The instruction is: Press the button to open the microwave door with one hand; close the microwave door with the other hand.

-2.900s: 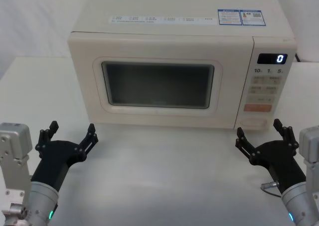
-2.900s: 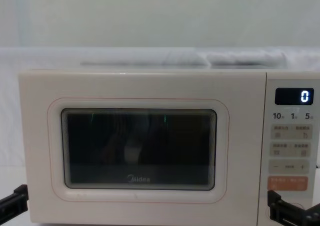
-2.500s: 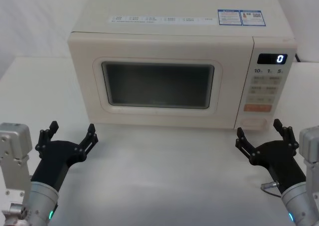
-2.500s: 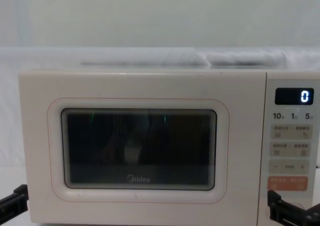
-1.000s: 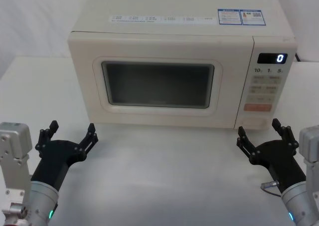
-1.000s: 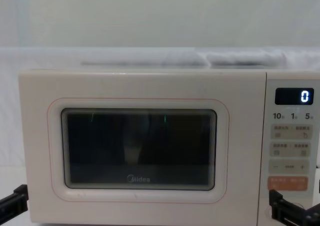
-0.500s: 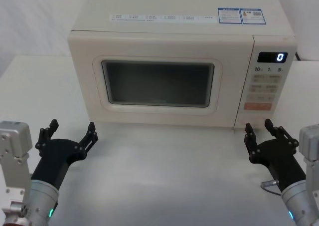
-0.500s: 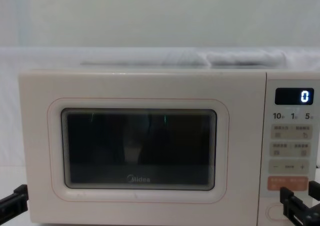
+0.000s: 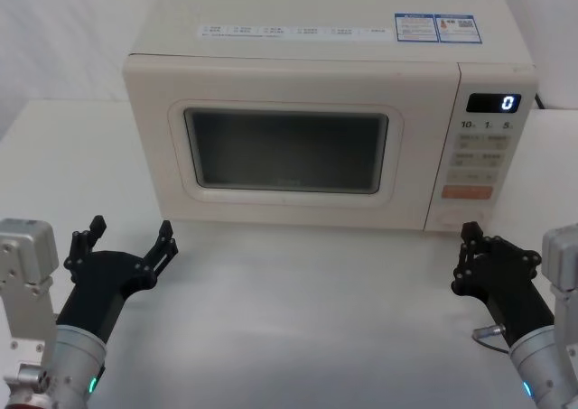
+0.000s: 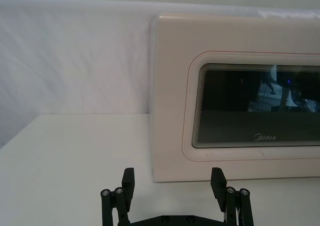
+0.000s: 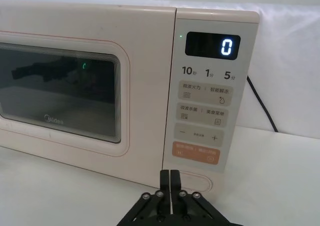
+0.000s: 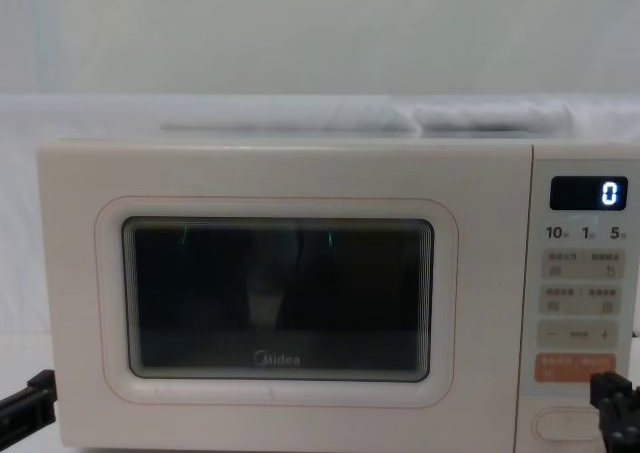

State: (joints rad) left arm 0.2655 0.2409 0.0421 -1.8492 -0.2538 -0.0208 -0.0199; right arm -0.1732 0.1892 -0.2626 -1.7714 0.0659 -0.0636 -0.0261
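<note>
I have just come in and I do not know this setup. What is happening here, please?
A two-armed robot faces a cream microwave on a white table. Its right gripper, fingers shut, points at the button at the bottom of the control panel, close in front of it; contact cannot be told. The microwave door is shut, not yet opened. The left gripper hangs open near the microwave's left front corner, touching nothing.

A plain white worktop (image 9: 298, 301) spreads under soft, even light. Behind it hangs a pale white backdrop (image 10: 75, 56), faintly textured like draped cloth, with a thin black cable (image 11: 260, 104) trailing across it.
</note>
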